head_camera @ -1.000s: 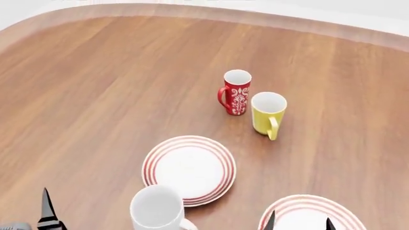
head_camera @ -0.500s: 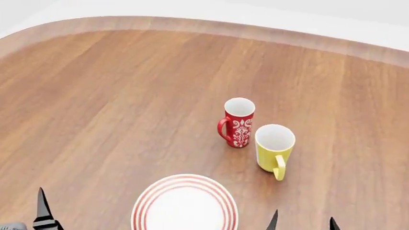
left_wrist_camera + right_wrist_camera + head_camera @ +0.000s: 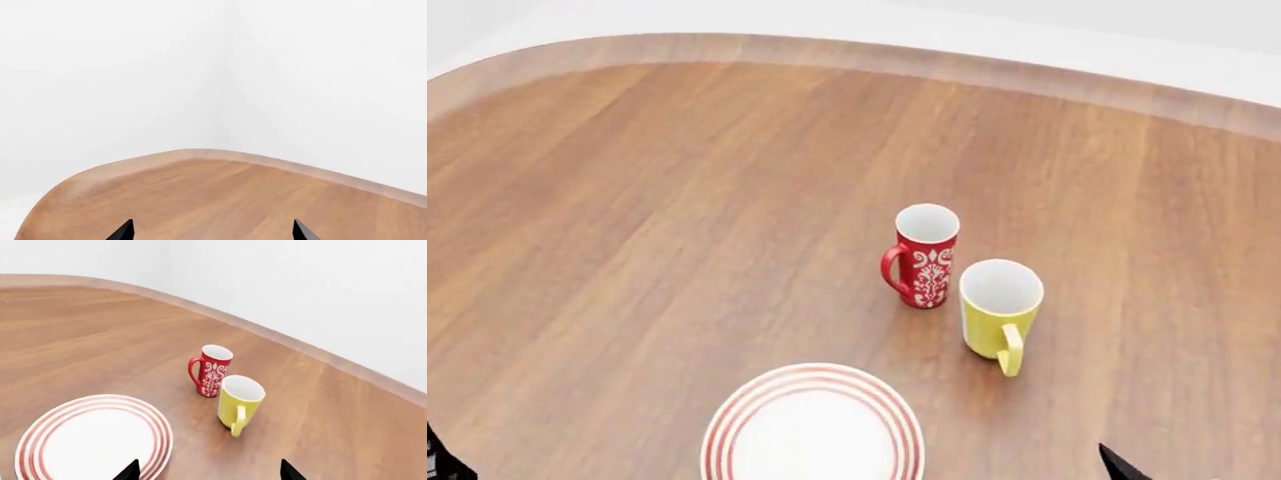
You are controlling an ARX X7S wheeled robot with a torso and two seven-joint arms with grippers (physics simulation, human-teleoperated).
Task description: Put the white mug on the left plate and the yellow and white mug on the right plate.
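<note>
The yellow and white mug (image 3: 1001,306) stands upright on the wooden table, handle toward me, close to the right of a red floral mug (image 3: 924,255). It also shows in the right wrist view (image 3: 238,400). The left plate (image 3: 813,428), white with red rings, lies nearer me at the frame's bottom and shows in the right wrist view (image 3: 93,441). The white mug and the right plate are out of view. My left gripper (image 3: 212,233) is open and empty over bare table near a rounded corner. My right gripper (image 3: 208,473) is open and empty, well short of the mugs, beside the plate's rim.
The red floral mug (image 3: 211,370) nearly touches the yellow mug. The table's curved far edge (image 3: 868,55) meets a white wall. In the head view only one fingertip (image 3: 1117,464) of my right gripper and a tip of the left at the bottom left corner show.
The head view tilted up, so the white mug and right plate dropped out of frame. Since half a second ago the gripper tips have sunk lower and outward in the head view.
</note>
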